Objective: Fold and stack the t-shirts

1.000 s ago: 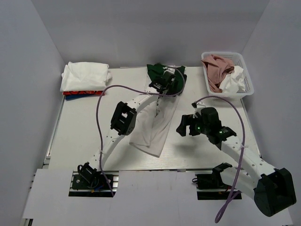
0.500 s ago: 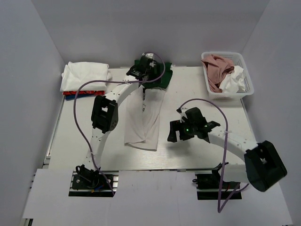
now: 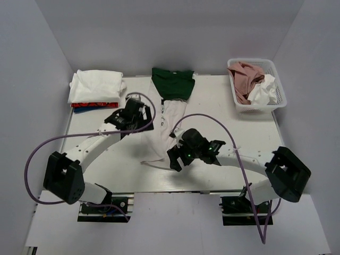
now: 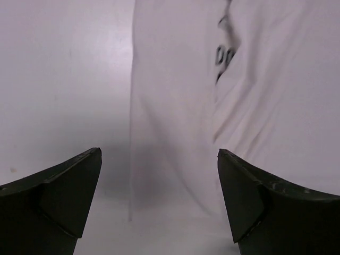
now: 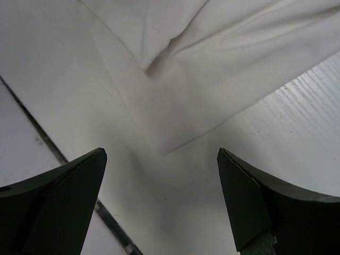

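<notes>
A long folded off-white t-shirt (image 3: 166, 127) with dark print lies in the table's middle. Its dark green far end (image 3: 172, 83) lies flat. My left gripper (image 3: 142, 118) is open and empty at the off-white shirt's left edge. The left wrist view shows that shirt (image 4: 191, 106) between and beyond the jaws of the left gripper (image 4: 159, 196). My right gripper (image 3: 173, 160) is open and empty at the shirt's near end. The right wrist view shows the right gripper (image 5: 162, 202) just short of the shirt's corner (image 5: 175, 106).
A stack of folded shirts sits at the back left, white (image 3: 95, 85) on top with red and blue (image 3: 89, 104) beneath. A white lattice basket (image 3: 280, 90) at the back right holds a pink shirt (image 3: 244, 74) and a white one (image 3: 264, 91).
My left gripper moved off the shirt's green far end and came near and left. The green end now lies flat. My right gripper moved left to the off-white shirt's near end.
</notes>
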### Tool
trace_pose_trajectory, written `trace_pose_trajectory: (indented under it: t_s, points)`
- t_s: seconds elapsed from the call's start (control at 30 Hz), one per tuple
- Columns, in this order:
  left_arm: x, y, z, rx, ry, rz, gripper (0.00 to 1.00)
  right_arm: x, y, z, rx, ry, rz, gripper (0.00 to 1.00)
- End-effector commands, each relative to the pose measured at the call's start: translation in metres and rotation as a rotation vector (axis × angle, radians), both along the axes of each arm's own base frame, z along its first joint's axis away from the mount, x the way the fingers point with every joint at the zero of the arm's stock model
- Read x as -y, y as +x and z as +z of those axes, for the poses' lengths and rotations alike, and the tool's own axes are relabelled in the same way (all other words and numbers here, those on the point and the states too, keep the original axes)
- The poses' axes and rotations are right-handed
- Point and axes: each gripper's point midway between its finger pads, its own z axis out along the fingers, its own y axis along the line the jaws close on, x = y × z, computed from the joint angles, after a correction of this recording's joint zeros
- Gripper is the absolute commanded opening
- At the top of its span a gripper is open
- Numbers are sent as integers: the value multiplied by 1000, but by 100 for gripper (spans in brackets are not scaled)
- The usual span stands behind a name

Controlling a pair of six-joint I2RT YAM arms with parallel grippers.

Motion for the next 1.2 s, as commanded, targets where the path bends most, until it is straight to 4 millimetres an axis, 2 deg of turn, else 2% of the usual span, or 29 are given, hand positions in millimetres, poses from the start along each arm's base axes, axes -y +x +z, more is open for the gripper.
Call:
trace_pose_trajectory:
  t_s: [0.0,0.07,0.13,0.17,0.2,0.27,0.4,0.47,0.57,0.6,0.63,0.67,0.7,0.73,0.77,0.8,0.87,0.9,0.93,0.97,1.0,1.07,1.17]
  points:
    - [-18,-53,-51,-164,-7,103,100,-13,15,-1,128,-36,6,90]
    - [-32,-79,-78,-259,23,146,100,-14,21,-8,160,-73,-13,90]
    - [-35,-92,-95,-310,35,149,100,-18,26,-7,196,-85,-25,90]
    - [-36,-98,-104,-337,39,143,100,-19,26,-13,196,-99,-26,90]
    - [-36,-100,-110,-362,45,139,100,-24,31,-9,216,-76,-33,90]
    - [-33,-105,-119,-397,41,127,100,-23,34,-15,216,-100,-72,90]
    - [-22,-110,-129,-433,19,73,90,-22,37,-20,206,-113,-116,90]
    - [-23,-118,-137,-461,22,56,89,-19,36,-24,204,-127,-130,84]
    - [-24,-129,-146,-481,15,37,77,-13,36,-30,191,-153,-152,75]
    - [-26,-132,-148,-489,20,38,73,-13,37,-29,189,-147,-161,63]
    - [-28,-135,-151,-498,26,39,62,-3,32,-37,169,-189,-161,55]
    - [-30,-138,-152,-510,33,41,53,0,31,-39,169,-195,-170,48]
    - [-31,-139,-154,-518,38,42,49,7,29,-43,162,-207,-174,36]
    - [-32,-141,-154,-528,44,43,40,9,28,-44,160,-209,-184,31]
    - [-33,-143,-155,-537,44,54,36,11,26,-47,153,-221,-184,26]
    - [-33,-143,-155,-537,44,54,31,14,25,-48,149,-227,-186,17]
    - [-38,-148,-153,-546,62,62,20,26,23,-52,139,-277,-218,11]
    - [-43,-149,-152,-553,83,84,18,34,22,-56,140,-304,-228,0]
    - [-41,-143,-146,-530,73,94,18,38,20,-55,137,-307,-237,0]
    - [-44,-149,-145,-548,78,108,16,41,18,-56,131,-309,-243,0]
    - [-44,-145,-139,-527,74,110,16,46,16,-58,121,-324,-246,0]
    - [-41,-145,-133,-523,55,111,14,41,13,-49,126,-291,-234,3]
    - [-36,-145,-126,-508,24,98,13,14,8,-26,119,-168,-145,11]
